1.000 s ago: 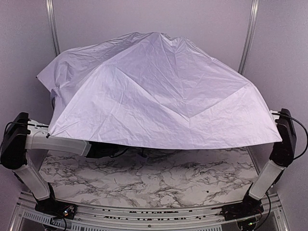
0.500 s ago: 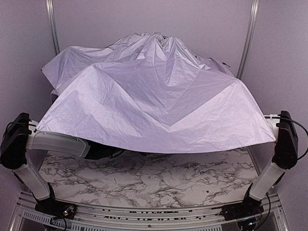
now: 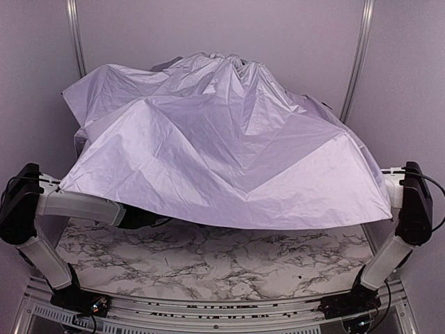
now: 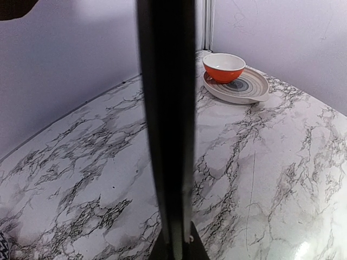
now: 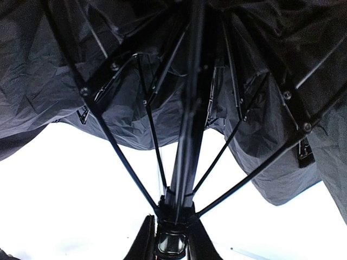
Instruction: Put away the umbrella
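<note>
The umbrella (image 3: 222, 153) is half open, and its pale lavender canopy hangs crumpled over the middle of the table. In the top view it hides both grippers. In the left wrist view my left gripper (image 4: 176, 252) is shut on the thin black shaft (image 4: 165, 135), which runs up through the frame. In the right wrist view my right gripper (image 5: 173, 241) is shut on the umbrella's black sliding collar (image 5: 174, 208), where the ribs meet the shaft. The black lining (image 5: 54, 81) and ribs spread out above it. The handle is out of view.
An orange bowl (image 4: 223, 66) sits on a striped plate (image 4: 255, 89) at a far corner of the marble table (image 3: 208, 264), hidden by the canopy in the top view. Pale walls stand close behind and at both sides.
The canopy has gone from taut to crumpled. Its peak has folded into pleats, its edges have sagged and its front right edge has dropped lower. The arms' elbows have barely moved.
</note>
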`<act>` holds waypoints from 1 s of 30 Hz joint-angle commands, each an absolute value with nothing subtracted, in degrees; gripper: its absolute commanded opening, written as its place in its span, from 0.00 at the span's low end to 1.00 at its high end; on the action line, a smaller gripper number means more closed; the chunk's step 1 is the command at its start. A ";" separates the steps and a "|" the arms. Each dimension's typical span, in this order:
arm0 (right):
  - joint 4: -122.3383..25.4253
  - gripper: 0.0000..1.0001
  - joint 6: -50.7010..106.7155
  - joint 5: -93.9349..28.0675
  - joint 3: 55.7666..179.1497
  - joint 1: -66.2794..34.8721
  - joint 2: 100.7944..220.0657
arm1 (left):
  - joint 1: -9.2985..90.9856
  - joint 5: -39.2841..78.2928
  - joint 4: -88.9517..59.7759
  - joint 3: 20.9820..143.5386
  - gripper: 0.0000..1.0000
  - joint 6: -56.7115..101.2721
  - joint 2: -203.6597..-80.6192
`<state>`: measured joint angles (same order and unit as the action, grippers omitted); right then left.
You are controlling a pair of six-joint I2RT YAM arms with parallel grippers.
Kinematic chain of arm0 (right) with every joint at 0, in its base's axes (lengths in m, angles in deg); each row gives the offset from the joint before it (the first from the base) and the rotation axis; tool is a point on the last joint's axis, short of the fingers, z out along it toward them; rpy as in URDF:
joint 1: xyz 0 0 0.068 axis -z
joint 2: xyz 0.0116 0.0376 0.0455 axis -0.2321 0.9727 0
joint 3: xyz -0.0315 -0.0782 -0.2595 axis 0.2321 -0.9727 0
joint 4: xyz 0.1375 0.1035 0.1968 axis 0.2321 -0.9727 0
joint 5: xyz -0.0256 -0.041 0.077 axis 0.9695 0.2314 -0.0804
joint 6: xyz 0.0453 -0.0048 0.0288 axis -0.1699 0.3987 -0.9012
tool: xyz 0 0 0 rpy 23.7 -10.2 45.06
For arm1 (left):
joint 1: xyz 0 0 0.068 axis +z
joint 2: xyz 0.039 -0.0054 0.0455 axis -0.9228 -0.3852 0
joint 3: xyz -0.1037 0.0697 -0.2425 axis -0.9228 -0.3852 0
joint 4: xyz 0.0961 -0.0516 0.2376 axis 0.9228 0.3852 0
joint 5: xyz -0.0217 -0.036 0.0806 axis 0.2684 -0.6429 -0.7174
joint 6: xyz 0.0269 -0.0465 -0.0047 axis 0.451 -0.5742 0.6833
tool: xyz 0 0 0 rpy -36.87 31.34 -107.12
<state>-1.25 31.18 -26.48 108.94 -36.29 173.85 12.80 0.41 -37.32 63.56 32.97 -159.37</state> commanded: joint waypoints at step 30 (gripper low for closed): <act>-25.02 0.00 52.06 -20.42 106.62 -41.44 176.91 | 16.72 4.86 -78.67 64.75 0.01 27.72 -167.20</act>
